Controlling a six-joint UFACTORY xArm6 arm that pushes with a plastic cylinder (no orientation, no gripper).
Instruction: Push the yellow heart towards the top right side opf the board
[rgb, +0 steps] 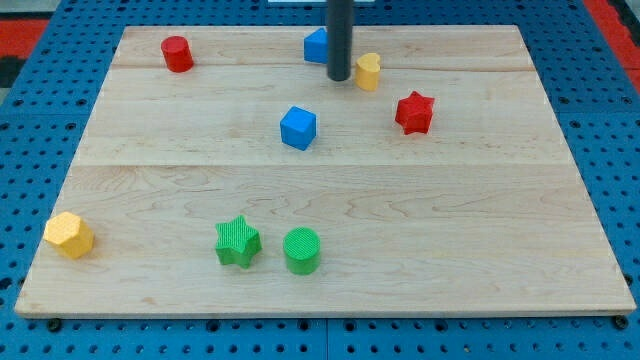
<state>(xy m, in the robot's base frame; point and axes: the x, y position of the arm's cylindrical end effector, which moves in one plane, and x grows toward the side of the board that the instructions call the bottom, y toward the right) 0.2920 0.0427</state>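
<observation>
The yellow heart (368, 71) lies near the view's top, a little right of centre. My tip (339, 78) is just to the heart's left, almost touching it; the dark rod rises straight up out of the view. A blue block (316, 45) sits behind the rod to its left, partly hidden by it. A red star (414, 112) lies below and to the right of the heart.
A blue cube (298, 128) sits near the board's middle. A red cylinder (177, 53) is at the top left. A yellow hexagonal block (68, 235) is at the bottom left edge. A green star (237, 242) and a green cylinder (302, 250) lie near the bottom.
</observation>
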